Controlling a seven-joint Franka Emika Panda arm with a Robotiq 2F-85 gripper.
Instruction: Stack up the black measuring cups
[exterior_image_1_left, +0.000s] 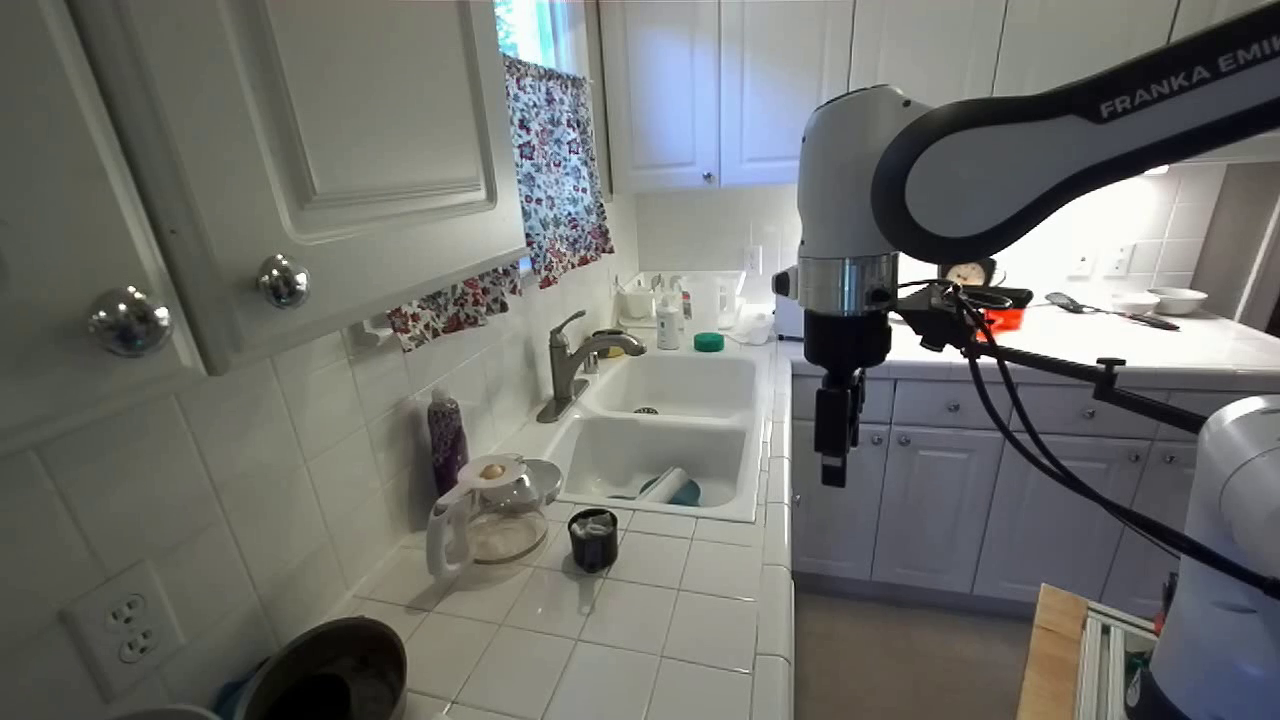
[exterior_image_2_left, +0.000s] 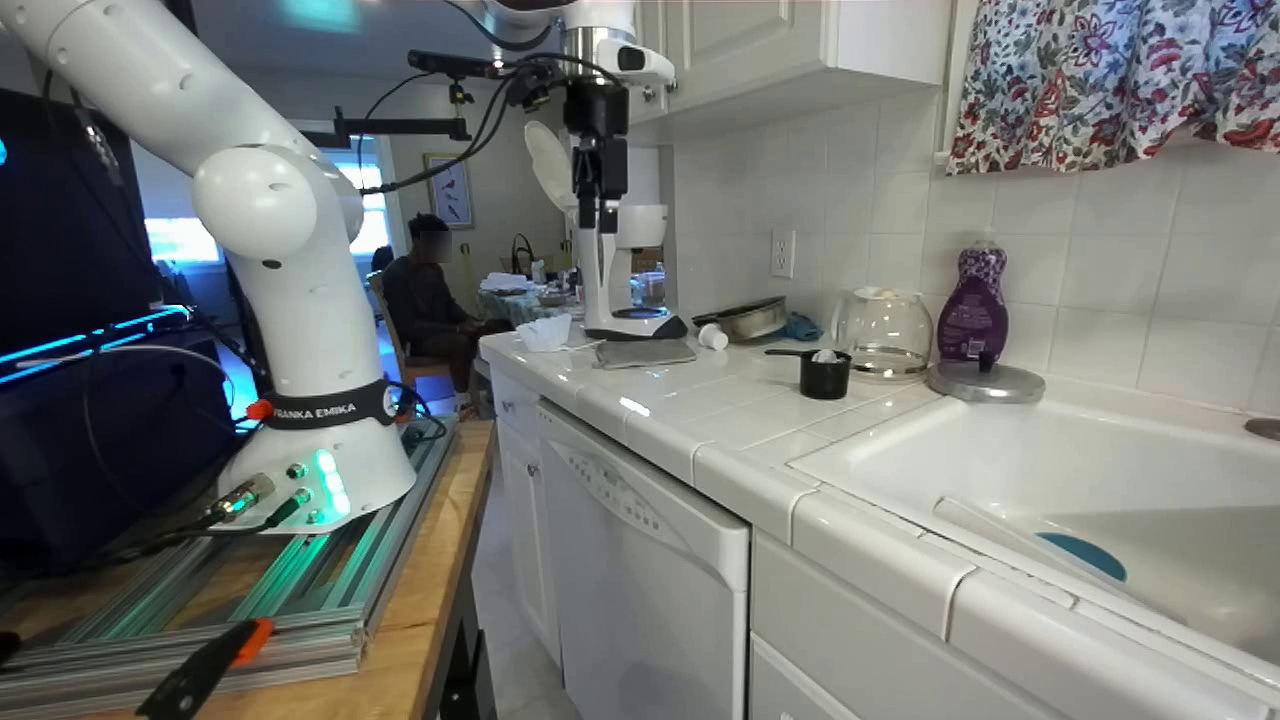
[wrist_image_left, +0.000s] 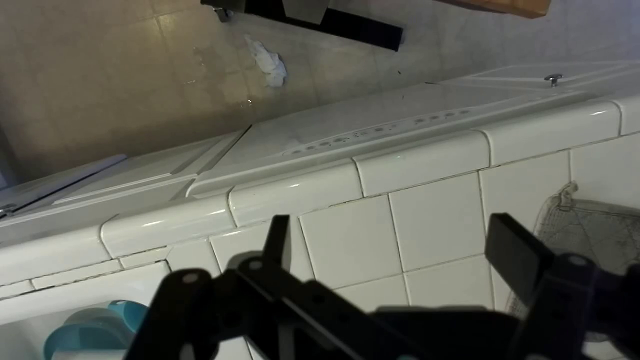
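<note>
A black measuring cup stands upright on the white tiled counter beside the glass coffee pot, and it also shows in an exterior view. Its straight handle points away from the sink. Something pale lies inside it. I see only this one black cup; any others are hidden or out of view. My gripper hangs pointing down, well above the counter and apart from the cup, as also seen in an exterior view. In the wrist view the gripper is open, with only counter tiles between its fingers. The cup is out of the wrist view.
The glass coffee pot, purple soap bottle and metal lid stand near the cup. The white sink holds teal items. A dark pan, grey cloth and coffee maker are farther along the counter.
</note>
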